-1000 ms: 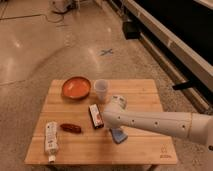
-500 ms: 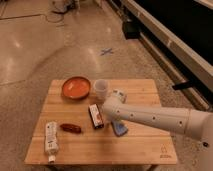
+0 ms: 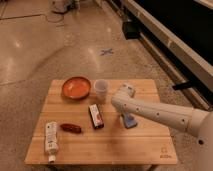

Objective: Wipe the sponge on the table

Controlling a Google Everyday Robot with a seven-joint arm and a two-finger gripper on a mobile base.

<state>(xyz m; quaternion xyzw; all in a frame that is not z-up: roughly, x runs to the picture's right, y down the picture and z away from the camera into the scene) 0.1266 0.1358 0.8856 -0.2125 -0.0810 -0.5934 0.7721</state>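
Sponge (image 3: pixel 131 122) location relative to the gripper (image 3: pixel 123 116)? (Technician)

Directly beneath the fingertips, flat on the table (image 3: pixel 100 146). Most of the pad shows on the near side of the tool, toward the table's front edge and slightly toward the arm (image 3: pixel 160 114) side. (Reference)

State of the tool? (Technician)

Fingers point down and are pressed together. They appear to pinch the far end of the sponge and hold it against the wood. The exact bite is hidden behind the fingers. (Reference)

Long axis of the sponge? (Technician)

It seems to run from the fingertips toward the front edge, angled a little to the arm side. This reading is not firm. (Reference)

Which relation governs a wiping stroke? (Technician)

Clearance around the tool:
- Bare slats lie in front of the tool and toward the corner carrying the logo (image 3: pixel 163 153).
- The dark packet (image 3: pixel 96 115) lies near, on the side opposite the arm.
- The cup (image 3: pixel 101 91) stands beyond the tool.

Judgement: strokes toward the front edge or the arm side have the most room. How much wiping remains cannot be determined. (Reference)
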